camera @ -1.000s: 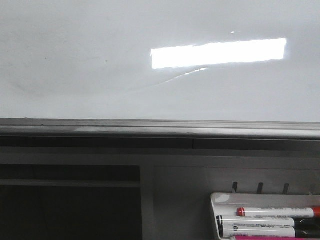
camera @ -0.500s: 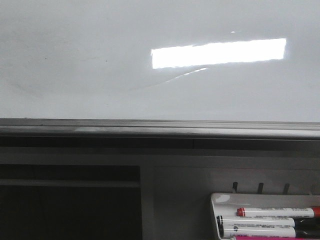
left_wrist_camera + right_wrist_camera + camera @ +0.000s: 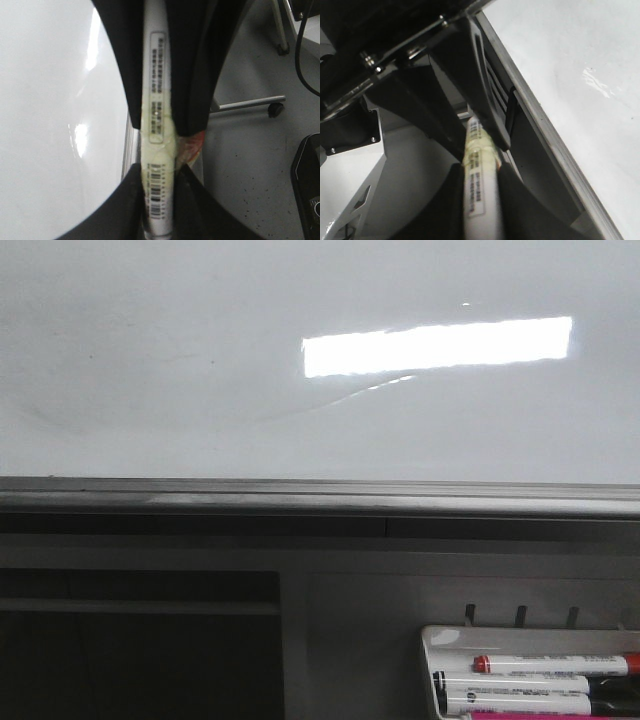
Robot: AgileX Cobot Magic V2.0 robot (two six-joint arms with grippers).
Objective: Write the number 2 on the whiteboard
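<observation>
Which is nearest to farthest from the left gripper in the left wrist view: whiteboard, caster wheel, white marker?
1. white marker, clamped between the jaws of the left gripper.
2. whiteboard, close alongside.
3. caster wheel, farthest, on the opposite side.

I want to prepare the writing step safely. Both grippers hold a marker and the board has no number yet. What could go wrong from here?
1. The whiteboard shows no stroke, only faint smudges and a bright glare patch; glare may hide a thin line.
2. The left gripper clamps its marker over what looks like yellowish tape; under pressure the marker might slip or tilt.
3. The right gripper holds its marker near the board's grey edge, which it could bump.
</observation>
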